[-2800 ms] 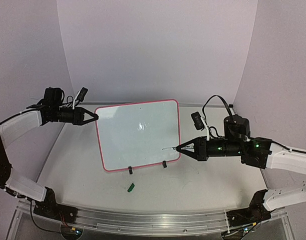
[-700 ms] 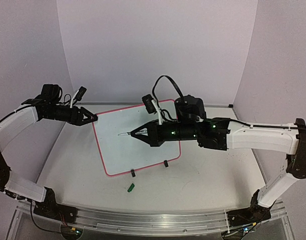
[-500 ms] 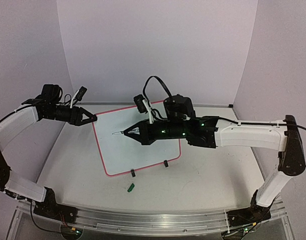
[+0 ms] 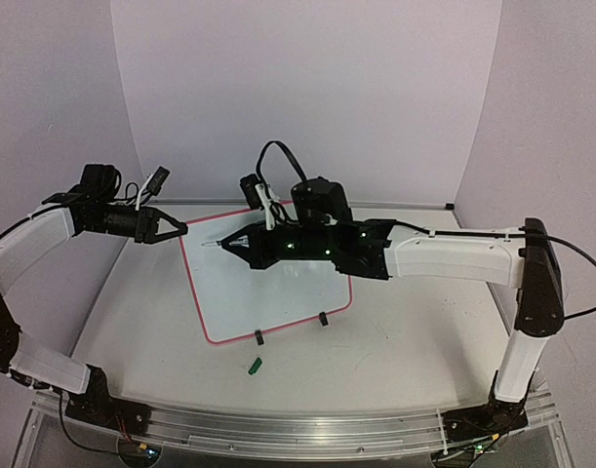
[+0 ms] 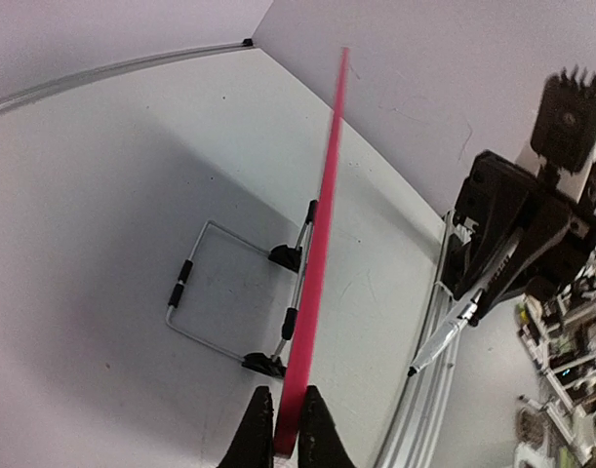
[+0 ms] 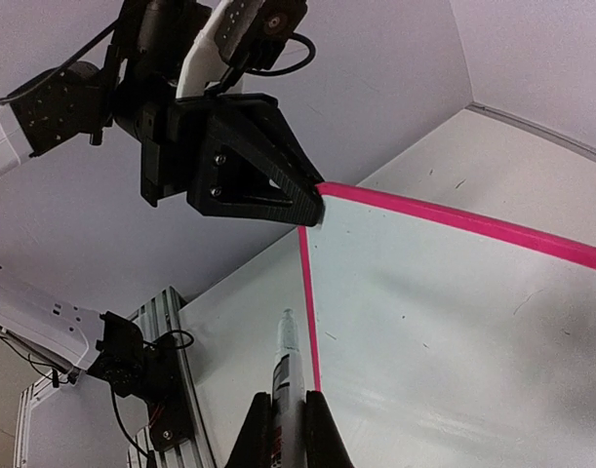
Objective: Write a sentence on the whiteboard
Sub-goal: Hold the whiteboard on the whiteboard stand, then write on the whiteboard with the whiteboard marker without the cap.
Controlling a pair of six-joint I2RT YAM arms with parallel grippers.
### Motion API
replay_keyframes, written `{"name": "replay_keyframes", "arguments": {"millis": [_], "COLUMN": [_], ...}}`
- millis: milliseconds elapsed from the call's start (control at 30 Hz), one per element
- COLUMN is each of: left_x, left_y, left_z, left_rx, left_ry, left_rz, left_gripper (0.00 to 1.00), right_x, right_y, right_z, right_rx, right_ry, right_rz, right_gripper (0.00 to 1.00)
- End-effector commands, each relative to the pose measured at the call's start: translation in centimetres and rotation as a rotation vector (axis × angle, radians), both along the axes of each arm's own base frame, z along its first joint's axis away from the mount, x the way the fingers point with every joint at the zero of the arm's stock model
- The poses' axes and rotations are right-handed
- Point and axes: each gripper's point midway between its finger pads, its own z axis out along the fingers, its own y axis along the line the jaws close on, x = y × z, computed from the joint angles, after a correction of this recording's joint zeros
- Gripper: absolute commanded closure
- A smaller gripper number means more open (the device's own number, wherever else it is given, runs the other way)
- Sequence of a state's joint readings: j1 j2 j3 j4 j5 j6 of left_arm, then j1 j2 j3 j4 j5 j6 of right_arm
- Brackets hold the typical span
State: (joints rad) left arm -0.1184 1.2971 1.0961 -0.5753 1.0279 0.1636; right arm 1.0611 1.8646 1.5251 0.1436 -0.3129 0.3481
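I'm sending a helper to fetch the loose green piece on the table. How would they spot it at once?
Find the pink-framed whiteboard standing on the table. Just in front of its left black clip foot, toward the near edge, lies the small green piece. It is the only loose green thing there.

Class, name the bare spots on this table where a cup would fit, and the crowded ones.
Bare: the table right of the whiteboard, and left of it under the left arm. Crowded: the board's upper-left corner, with left fingers, right fingers and marker; green cap in front.
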Motion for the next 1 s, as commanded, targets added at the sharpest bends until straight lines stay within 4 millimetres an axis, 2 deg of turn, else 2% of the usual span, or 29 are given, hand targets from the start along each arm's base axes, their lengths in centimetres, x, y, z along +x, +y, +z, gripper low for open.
{"name": "replay_keyframes", "arguments": {"millis": [0, 533, 967], "left_x": [-0.5, -0.9, -1.0], "left_y": [-0.1, 0.1, 0.0], "left_z": [1.3, 0.9, 1.0], "left_rx": [-0.026, 0.006, 0.003], "left_ry": [-0.052, -0.085, -0.086], "left_rz": [-0.025, -0.033, -0.037], "left_gripper": [1.00, 1.00, 1.00], "right_x": [0.6, 1.6, 2.9], "right_y": [1.5, 3.6, 4.4], "right_z": [2.6, 2.5, 1.0], "right_rx": [0.066, 0.079, 0.040], "right_ry": [-0.065, -0.085, -0.082], "right_rz": [0.004, 0.017, -0.026], "right_gripper": [1.00, 1.00, 1.00]}}
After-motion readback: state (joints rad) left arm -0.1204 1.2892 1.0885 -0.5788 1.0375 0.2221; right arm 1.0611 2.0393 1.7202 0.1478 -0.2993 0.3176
